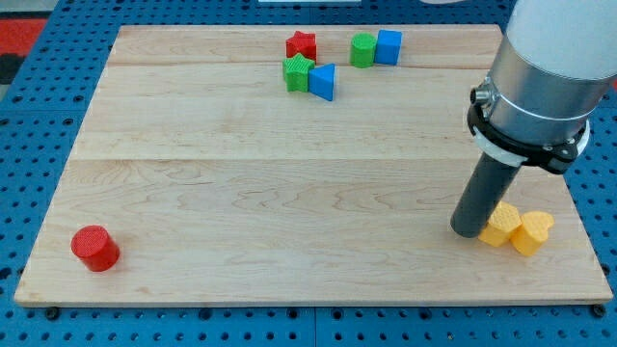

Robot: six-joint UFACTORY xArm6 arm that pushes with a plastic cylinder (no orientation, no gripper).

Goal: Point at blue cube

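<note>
Nearest the camera, a red cylinder [94,248] stands alone near the tabletop's [241,193] bottom-left corner, well apart from everything that matters for this move.

What matters is the blue cube [388,46]. It sits close to the view's top edge of the tabletop, a little right of centre, and it touches a green block [362,49], roughly cylindrical, on its left side. Left of that pair lies a second cluster: a red star [302,44], a green star [298,72] just below it, and a blue triangular block [323,81] pressed against the green star's right side.

My tip [469,231] rests low on the view's right, just beside two yellow blocks [516,228] that lie touching each other; their shapes are hard to settle, though the right one looks heart-like. The tool is a plain dark rod with nothing to open or close, and it holds nothing.

So the cube lies toward the view's top and somewhat to the left of my tip, well apart from it, with bare wood between them. I judge the coming move to be a long diagonal slide up and leftward. The cube's right and lower faces are the free ones, and approaching from that side should keep my tip clear of the green block. Leaving the yellow pair undisturbed is the only care needed at the start.
</note>
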